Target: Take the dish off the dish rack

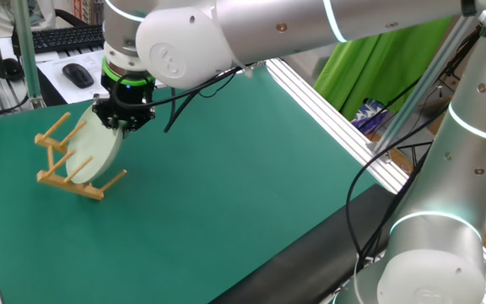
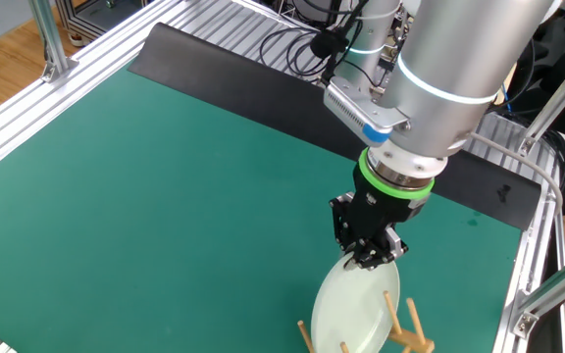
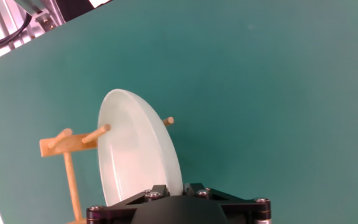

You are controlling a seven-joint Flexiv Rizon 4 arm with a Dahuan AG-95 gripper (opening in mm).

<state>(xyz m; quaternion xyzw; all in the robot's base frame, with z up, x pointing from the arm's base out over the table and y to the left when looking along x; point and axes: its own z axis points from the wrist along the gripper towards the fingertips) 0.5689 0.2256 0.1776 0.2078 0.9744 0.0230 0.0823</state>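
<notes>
- In the hand view the gripper (image 3: 178, 190) fills the near bottom edge, its black body just above the rim of the dish (image 3: 135, 155).
- The fingers sit either side of the dish's top edge and look closed on it, though the fingertips themselves are mostly hidden by the gripper body.
- The dish stands on edge in the rack (image 3: 67, 149), leaning between the upright pegs.
- In one fixed view the rack (image 1: 66, 169) sits at the left of the green table (image 1: 251, 186), with the dish (image 1: 91, 152) tilted in it and the gripper (image 1: 123, 118) at its upper rim.
- In the other fixed view the gripper (image 2: 369, 253) comes down from above onto the dish (image 2: 356, 309), near the bottom edge; only a few pegs of the rack (image 2: 405, 328) show.
- A keyboard (image 1: 66, 38) and mouse (image 1: 78, 74) lie beyond the table's far left.
</notes>
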